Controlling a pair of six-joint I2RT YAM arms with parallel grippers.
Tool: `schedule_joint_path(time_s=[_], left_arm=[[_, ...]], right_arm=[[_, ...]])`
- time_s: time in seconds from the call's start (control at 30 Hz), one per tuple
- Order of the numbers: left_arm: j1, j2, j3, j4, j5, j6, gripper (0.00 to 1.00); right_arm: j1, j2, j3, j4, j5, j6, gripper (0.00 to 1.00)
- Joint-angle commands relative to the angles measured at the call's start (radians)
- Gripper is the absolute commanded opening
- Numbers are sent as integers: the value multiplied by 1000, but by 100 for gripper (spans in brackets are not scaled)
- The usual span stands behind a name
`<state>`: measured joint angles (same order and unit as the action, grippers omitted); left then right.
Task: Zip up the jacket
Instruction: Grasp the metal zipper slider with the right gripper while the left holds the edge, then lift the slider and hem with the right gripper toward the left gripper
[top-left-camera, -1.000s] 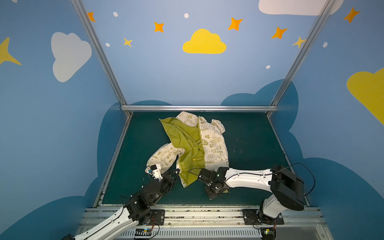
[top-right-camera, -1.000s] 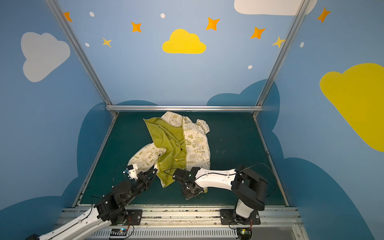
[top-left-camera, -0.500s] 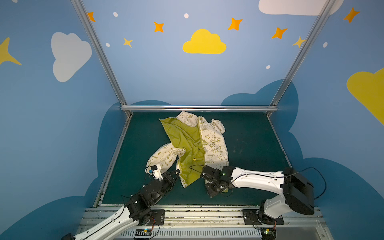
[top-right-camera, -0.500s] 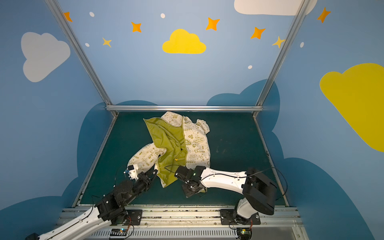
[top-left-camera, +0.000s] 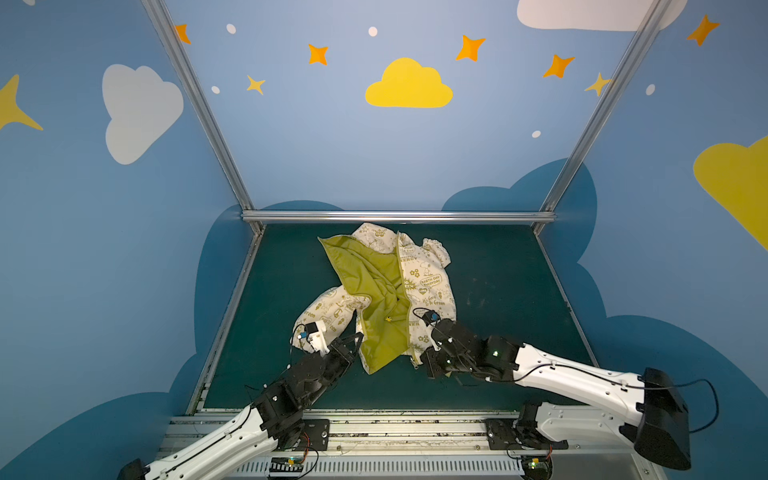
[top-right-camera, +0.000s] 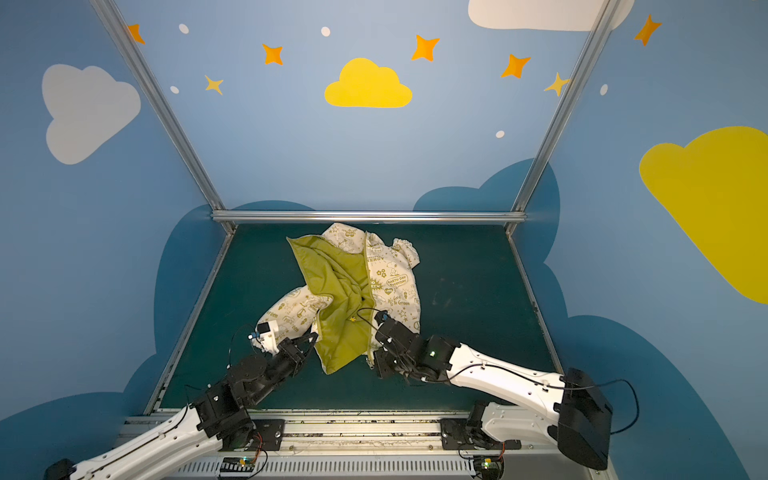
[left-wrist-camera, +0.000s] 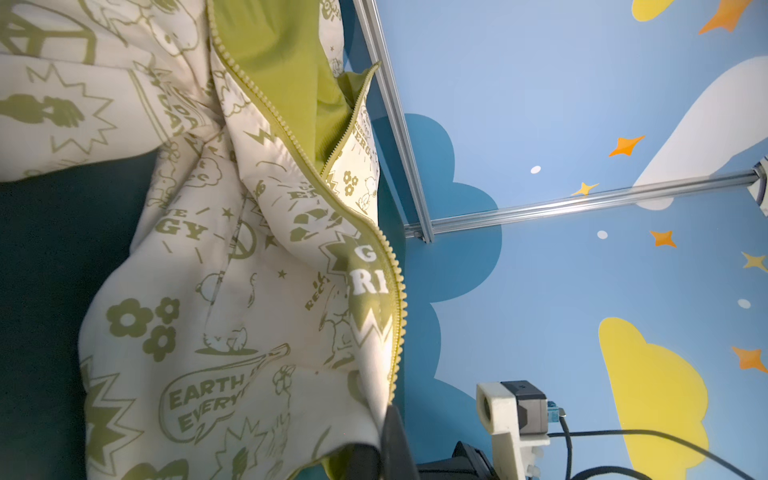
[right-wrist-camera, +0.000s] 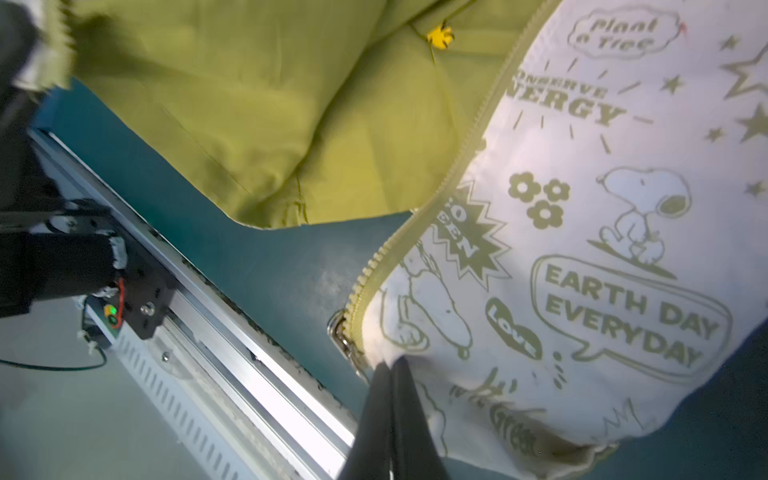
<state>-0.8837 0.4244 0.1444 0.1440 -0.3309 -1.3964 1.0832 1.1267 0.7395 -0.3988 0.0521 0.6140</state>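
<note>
The jacket (top-left-camera: 428, 282) (top-right-camera: 395, 286) lies unzipped on the dark green table (top-left-camera: 507, 340), cream print on its right half. Its left front panel is flipped over, olive lining up. My left gripper (top-left-camera: 355, 338) (left-wrist-camera: 386, 419) is shut on the lifted edge of that panel, right beside the zipper teeth (left-wrist-camera: 395, 291). My right gripper (top-left-camera: 424, 360) (right-wrist-camera: 392, 368) is shut on the bottom hem corner of the printed panel (right-wrist-camera: 623, 208), next to the metal zipper slider (right-wrist-camera: 341, 332). The two open zipper edges stand apart near the hem.
One sleeve (top-left-camera: 328, 307) lies bunched under the left arm's wrist camera (top-left-camera: 313, 334). A metal rail (top-left-camera: 374, 419) runs along the table's front edge and a frame bar (top-left-camera: 395, 216) along the back. Blue walls close in both sides.
The right arm's elbow has swung out to the right and lower, while its gripper stayed at the hem. The left arm and the jacket have hardly moved.
</note>
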Motion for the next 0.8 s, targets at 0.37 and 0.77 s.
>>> schedule_joint_path(time_s=[0.37, 0.77], left_arm=[[3, 74, 53, 150, -27, 114, 3], [4, 59, 59, 163, -67, 169, 3]], right_arm=[[-101, -135, -127, 389, -96, -60, 0], [-127, -150, -170, 567, -134, -76, 0]])
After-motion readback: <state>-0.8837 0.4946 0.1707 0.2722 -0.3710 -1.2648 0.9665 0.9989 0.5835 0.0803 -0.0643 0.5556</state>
